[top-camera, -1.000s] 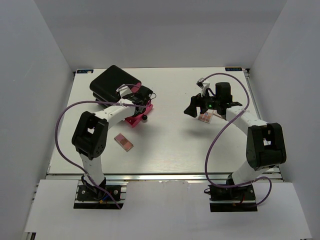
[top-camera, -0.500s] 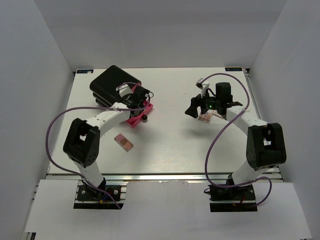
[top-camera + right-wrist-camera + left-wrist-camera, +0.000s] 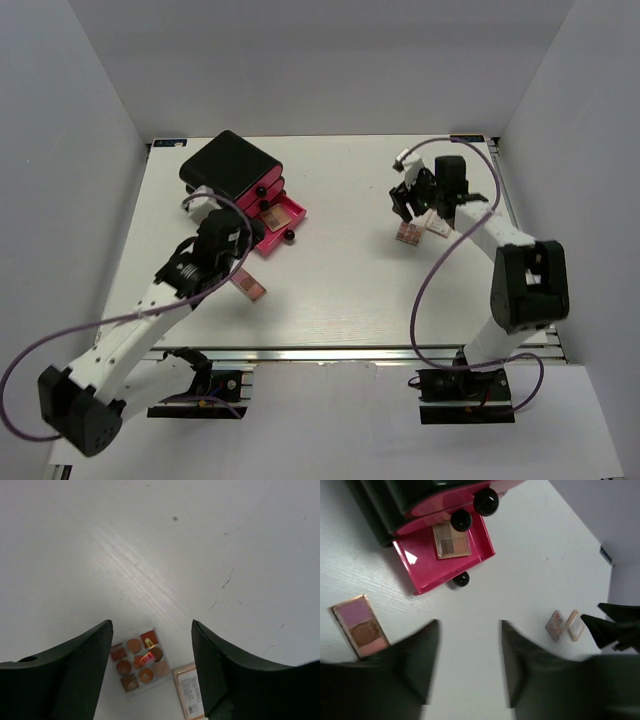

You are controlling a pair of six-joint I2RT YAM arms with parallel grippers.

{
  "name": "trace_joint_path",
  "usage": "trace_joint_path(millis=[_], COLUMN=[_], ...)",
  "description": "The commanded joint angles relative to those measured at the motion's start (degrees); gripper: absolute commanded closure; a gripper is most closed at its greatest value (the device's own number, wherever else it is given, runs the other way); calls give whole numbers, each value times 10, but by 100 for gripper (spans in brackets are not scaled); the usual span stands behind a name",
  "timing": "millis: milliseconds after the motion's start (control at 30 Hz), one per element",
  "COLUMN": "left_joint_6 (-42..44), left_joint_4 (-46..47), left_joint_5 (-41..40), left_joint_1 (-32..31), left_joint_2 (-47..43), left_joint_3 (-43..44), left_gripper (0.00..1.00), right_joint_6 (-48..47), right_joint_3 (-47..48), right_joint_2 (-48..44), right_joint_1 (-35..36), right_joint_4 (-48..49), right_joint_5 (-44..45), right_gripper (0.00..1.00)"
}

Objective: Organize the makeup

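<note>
A tan eyeshadow palette point(image 3: 452, 540) lies in the open pink drawer point(image 3: 427, 567) of the black box point(image 3: 230, 165). A pink-brown palette point(image 3: 247, 285) lies on the table in front of the box; it also shows in the left wrist view point(image 3: 360, 632). My left gripper point(image 3: 225, 240) hangs open and empty above the table between them point(image 3: 470, 645). My right gripper point(image 3: 408, 200) is open and empty point(image 3: 152, 630) above a palette with round pans point(image 3: 139, 662). A second palette point(image 3: 192, 692) lies face down beside it.
The black box has further pink drawers with black knobs point(image 3: 486, 501), shut. The two right-hand palettes point(image 3: 564, 625) lie on the table's right half. White walls enclose the table on three sides.
My left arm has drawn back from the open drawer toward the near side, leaving a palette in the drawer. My right gripper has turned and shifted over its two palettes.
</note>
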Motion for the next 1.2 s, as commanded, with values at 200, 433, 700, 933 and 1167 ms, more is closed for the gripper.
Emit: trace_joint_path(millis=[200, 433, 700, 933, 1167], left_joint_6=[-162, -196, -201, -214, -209], left_joint_4=[-182, -162, -180, -178, -168], left_joint_5=[4, 46, 51, 54, 58], left_joint_1=[14, 20, 23, 22, 23], left_joint_2=[-103, -137, -147, -167, -151], left_joint_3=[-98, -156, -162, -182, -183], left_gripper=[32, 13, 12, 12, 12], right_joint_6=[26, -265, -311, -308, -259], right_joint_3=[198, 287, 347, 291, 234], right_joint_2=[126, 167, 241, 233, 237], right_joint_1=[-17, -38, -37, -13, 2], right_joint_4=[-238, -418, -502, -500, -405], right_joint_5=[101, -9, 36, 19, 71], right_gripper=[19, 11, 11, 10, 11])
